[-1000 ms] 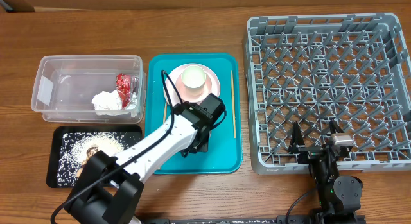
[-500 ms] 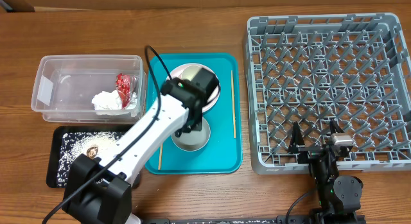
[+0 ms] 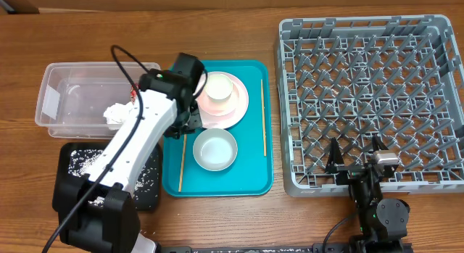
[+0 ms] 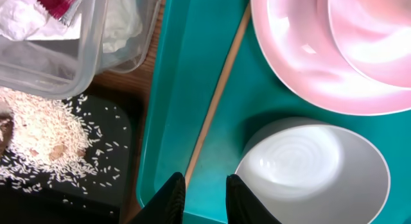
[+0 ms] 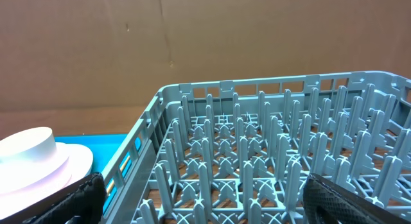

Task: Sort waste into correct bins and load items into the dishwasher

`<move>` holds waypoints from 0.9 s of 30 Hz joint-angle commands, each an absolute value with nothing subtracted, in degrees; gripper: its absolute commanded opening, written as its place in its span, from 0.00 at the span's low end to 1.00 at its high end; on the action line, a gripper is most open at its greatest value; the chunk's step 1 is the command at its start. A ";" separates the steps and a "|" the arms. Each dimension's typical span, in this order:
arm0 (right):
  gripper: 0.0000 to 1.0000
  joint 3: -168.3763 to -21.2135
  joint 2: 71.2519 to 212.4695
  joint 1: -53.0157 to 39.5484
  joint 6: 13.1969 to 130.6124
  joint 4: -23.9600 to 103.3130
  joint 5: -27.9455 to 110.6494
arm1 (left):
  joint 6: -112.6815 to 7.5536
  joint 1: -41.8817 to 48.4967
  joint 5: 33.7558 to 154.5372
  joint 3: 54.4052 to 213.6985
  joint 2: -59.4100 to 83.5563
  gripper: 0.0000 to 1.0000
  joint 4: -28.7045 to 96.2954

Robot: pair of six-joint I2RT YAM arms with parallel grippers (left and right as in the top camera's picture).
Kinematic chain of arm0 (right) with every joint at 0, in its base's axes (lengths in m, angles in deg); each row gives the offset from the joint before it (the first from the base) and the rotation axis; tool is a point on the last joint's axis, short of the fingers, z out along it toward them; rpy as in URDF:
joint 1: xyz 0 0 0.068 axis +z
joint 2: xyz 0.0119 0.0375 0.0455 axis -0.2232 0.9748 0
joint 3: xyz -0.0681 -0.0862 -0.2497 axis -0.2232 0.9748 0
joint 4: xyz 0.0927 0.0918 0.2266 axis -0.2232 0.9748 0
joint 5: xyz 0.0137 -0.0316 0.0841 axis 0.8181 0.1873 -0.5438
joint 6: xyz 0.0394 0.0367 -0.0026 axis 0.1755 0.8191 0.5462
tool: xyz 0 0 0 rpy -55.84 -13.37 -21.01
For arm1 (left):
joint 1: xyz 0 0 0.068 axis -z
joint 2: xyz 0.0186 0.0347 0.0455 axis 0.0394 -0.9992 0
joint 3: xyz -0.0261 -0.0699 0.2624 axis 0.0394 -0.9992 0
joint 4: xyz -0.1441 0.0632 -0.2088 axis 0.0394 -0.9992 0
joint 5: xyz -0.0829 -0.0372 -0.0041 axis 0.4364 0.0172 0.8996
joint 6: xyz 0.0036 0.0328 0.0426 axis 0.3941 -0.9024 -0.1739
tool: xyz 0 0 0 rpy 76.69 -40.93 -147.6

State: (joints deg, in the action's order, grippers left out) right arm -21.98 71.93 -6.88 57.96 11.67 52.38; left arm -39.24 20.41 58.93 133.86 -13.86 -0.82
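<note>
My left gripper (image 4: 204, 197) (image 3: 183, 126) hovers over the left side of the teal tray, its jaws a little apart and holding nothing. A wooden chopstick (image 4: 218, 95) (image 3: 182, 162) lies just under it. To its right on the tray sits the pale grey-green bowl (image 4: 314, 166) (image 3: 215, 149), upright and free. Behind the bowl is the pink plate (image 4: 295, 76) (image 3: 235, 112) with the pink bowl (image 4: 379, 38) (image 3: 217, 90) on it. My right gripper (image 5: 218, 198) (image 3: 355, 160) is wide open at the near edge of the grey dish rack (image 3: 370, 86) (image 5: 257, 160).
A second chopstick (image 3: 263, 126) lies along the right of the teal tray (image 3: 254, 177). The clear tub (image 3: 72, 93) (image 4: 77, 63) holds the white napkin (image 3: 117, 114) (image 4: 122, 25) and the red wrapper (image 4: 58, 0). Rice (image 4: 38, 128) lies on the black tray (image 3: 148, 188) (image 4: 103, 185).
My left gripper let go of the grey-green bowl on the teal tray, opened slightly and swung back and left. The right arm stayed still.
</note>
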 commanded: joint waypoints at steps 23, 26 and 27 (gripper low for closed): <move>1.00 -24.99 71.54 -6.96 57.41 10.22 48.55 | -39.31 19.65 61.99 134.95 -13.99 0.04 9.04; 1.00 -32.73 73.46 -6.96 58.27 15.21 51.00 | -39.31 19.62 61.95 134.99 -13.86 0.04 10.46; 1.00 -36.49 75.03 -6.96 58.29 16.98 51.31 | -39.31 19.62 61.93 135.01 -13.64 0.04 10.73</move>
